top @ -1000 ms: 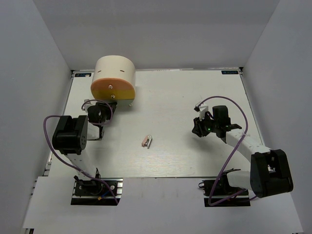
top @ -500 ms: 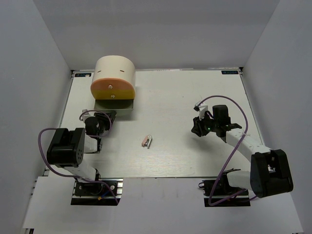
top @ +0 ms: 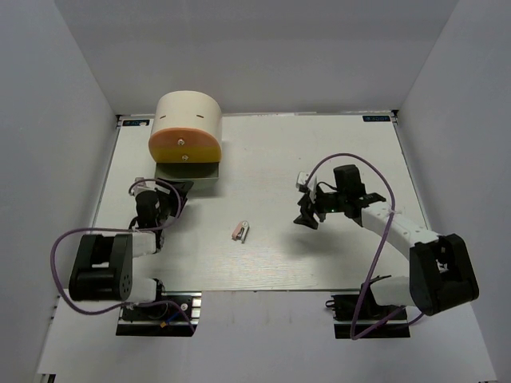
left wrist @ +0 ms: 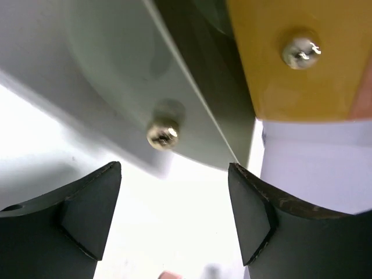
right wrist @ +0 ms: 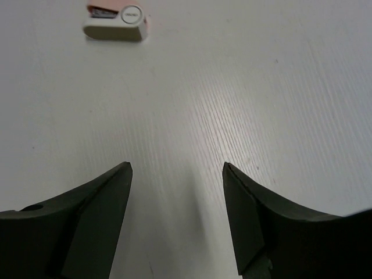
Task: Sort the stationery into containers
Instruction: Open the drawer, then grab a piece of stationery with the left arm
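The left end effector [left wrist: 174, 216] is spread wide and empty, just short of the pale knob [left wrist: 163, 132] on the pulled-out bottom drawer [top: 187, 172] of the cream box [top: 188, 116]. The pinkish-white clip [right wrist: 116, 22] lies on the worktop [top: 319, 152] ahead of the right end effector [right wrist: 177, 224], likewise spread and empty.
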`<state>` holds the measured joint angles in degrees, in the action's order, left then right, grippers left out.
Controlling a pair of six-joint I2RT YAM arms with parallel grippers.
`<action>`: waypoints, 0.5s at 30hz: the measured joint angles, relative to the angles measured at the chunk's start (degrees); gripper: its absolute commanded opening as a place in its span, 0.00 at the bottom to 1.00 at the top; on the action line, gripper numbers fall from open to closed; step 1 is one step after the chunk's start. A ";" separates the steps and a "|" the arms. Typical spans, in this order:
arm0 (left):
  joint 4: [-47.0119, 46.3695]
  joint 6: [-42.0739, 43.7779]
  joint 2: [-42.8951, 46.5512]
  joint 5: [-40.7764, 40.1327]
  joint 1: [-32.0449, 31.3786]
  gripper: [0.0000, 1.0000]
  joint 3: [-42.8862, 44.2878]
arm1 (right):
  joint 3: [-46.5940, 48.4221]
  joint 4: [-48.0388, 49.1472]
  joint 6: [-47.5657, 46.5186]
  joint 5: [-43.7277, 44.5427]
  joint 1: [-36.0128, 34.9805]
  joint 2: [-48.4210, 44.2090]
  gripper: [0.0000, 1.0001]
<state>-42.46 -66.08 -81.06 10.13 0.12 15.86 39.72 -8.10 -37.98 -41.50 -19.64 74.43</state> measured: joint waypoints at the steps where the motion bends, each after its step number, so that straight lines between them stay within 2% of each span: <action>1: 2.29 0.79 2.49 0.20 0.00 0.84 0.02 | 0.81 0.02 -0.87 -0.63 -0.87 0.90 0.70; 7: 19.54 9.49 18.40 1.86 -0.44 0.85 0.74 | 3.37 0.63 -2.89 -1.55 -6.51 4.02 0.70; 8: 22.88 11.52 19.87 2.71 -0.70 0.83 1.49 | 3.39 0.98 -2.54 -1.33 -7.06 4.31 0.67; 9: 26.14 13.33 20.48 3.37 -0.87 0.80 2.54 | 3.39 1.36 -1.88 -0.96 -7.43 4.55 0.61; 10: 30.51 15.74 20.63 4.48 -1.25 0.72 4.31 | 3.39 1.84 -1.05 -0.42 -7.69 4.81 0.32; 11: 33.16 17.46 20.52 5.18 -1.55 0.67 5.53 | 3.37 2.36 -0.37 0.20 -7.87 4.94 0.13; 12: 35.89 19.78 20.41 6.12 -1.95 0.62 6.73 | 3.37 2.78 1.11 1.07 -7.98 5.01 0.00; 13: 39.10 22.36 20.09 7.54 -2.43 0.53 8.33 | 3.32 3.19 2.95 2.12 -8.02 5.01 0.00; 15: 43.43 26.23 18.71 9.53 -3.74 0.44 11.28 | 3.17 4.15 5.66 4.26 -7.98 4.98 0.00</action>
<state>0.97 -39.86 -62.35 19.66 -3.62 27.14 42.89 -3.95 -32.32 -37.23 -27.62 79.42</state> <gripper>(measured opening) 0.512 0.011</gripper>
